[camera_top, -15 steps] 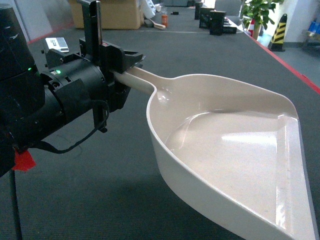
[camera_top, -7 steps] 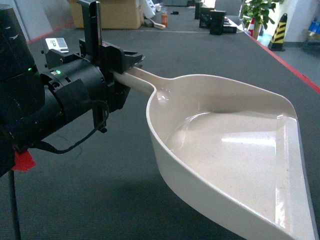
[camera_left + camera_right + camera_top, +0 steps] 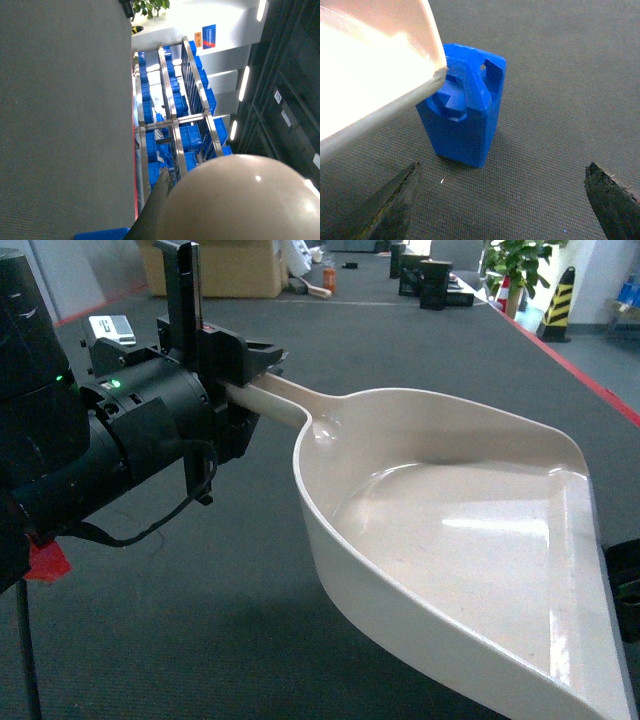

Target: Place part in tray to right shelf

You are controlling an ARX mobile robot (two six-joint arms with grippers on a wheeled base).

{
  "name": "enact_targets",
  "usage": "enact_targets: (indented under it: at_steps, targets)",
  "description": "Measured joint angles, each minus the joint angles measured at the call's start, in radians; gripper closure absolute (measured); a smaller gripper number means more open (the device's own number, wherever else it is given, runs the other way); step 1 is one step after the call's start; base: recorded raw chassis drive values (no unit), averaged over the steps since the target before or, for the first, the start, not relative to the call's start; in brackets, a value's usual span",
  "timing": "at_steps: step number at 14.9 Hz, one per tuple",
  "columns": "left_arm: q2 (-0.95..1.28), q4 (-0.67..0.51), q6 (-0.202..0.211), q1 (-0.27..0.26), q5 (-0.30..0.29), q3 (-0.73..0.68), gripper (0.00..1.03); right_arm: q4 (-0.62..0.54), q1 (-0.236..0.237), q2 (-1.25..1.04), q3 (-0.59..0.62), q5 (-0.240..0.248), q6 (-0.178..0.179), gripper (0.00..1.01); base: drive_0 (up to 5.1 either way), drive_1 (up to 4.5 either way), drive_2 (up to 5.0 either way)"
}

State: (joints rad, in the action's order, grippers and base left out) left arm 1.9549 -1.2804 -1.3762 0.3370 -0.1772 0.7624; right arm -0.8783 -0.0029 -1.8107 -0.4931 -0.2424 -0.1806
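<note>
- Part, a small blue block, stands upright on grey carpet between the right claw's spread fingers.
- Left claw pinches the cream tray's handle.

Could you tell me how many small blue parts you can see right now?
1. The blue part stands upright on the grey floor, partly under the cream tray's corner in the right wrist view; others could be hidden.

Pretty even overhead indoor light in the head view, with soft white glare streaks on the glossy tray and a faint shadow under it. The left wrist shot has bright ceiling strip lights and the tray's underside looks blurry up close. Right wrist is sharp on the part, its fingertips maybe out of focus.
</note>
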Motion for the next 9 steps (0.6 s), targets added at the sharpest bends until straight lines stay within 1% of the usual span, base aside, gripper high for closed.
enact_targets:
  at_steps: [1,4,6,7,8,9]
  targets:
    - [0.0,0.0,0.003,-0.001,0.002,0.0,0.91,-0.012,0.004,-0.029,-0.017,-0.001,0.005,0.03,0.0,0.0,0.0]
    - [0.0,0.0,0.004,0.0,-0.004,0.0,0.91,-0.048,0.053,-0.16,-0.119,-0.001,0.016,0.03,0.0,0.0,0.0]
    - [0.0,0.0,0.007,0.0,-0.004,0.0,0.91,-0.035,0.086,-0.234,-0.208,0.002,0.035,0.03,0.0,0.0,0.0]
    - [0.0,0.001,0.015,0.0,0.002,0.0,0.91,-0.027,0.103,-0.271,-0.256,0.016,0.047,0.03,0.0,0.0,0.0]
    - [0.0,0.001,0.023,-0.003,0.011,0.0,0.91,-0.039,0.109,-0.299,-0.285,0.021,0.059,0.05,0.0,0.0,0.0]
    - [0.0,0.001,0.023,-0.005,0.016,0.0,0.91,-0.055,0.116,-0.312,-0.296,0.024,0.062,0.1,0.0,0.0,0.0]
